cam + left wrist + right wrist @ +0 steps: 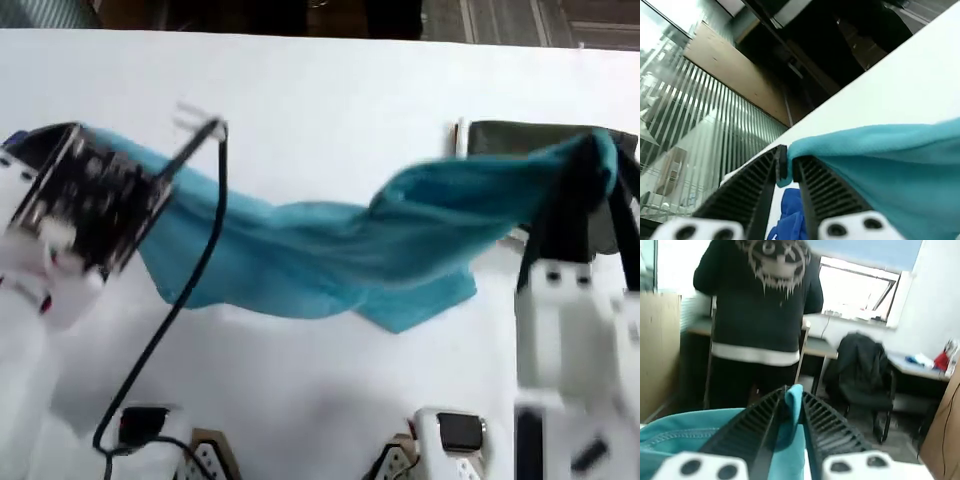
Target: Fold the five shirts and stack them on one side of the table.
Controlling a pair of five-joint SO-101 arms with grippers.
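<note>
My left jaws pinch 1 end of the teal shirt (330,255), my right jaws the other, so it hangs stretched from left to right over the counter (330,90), likely to spread it flat for folding; a dark shirt (520,135) lies far right.

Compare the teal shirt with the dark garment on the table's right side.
The teal shirt hangs stretched between the left pincer and the right pincer; the dark garment lies flat on the table, ungripped. Teal is spread wide; the dark one looks compact, rectangular. Both are cloth.
</note>
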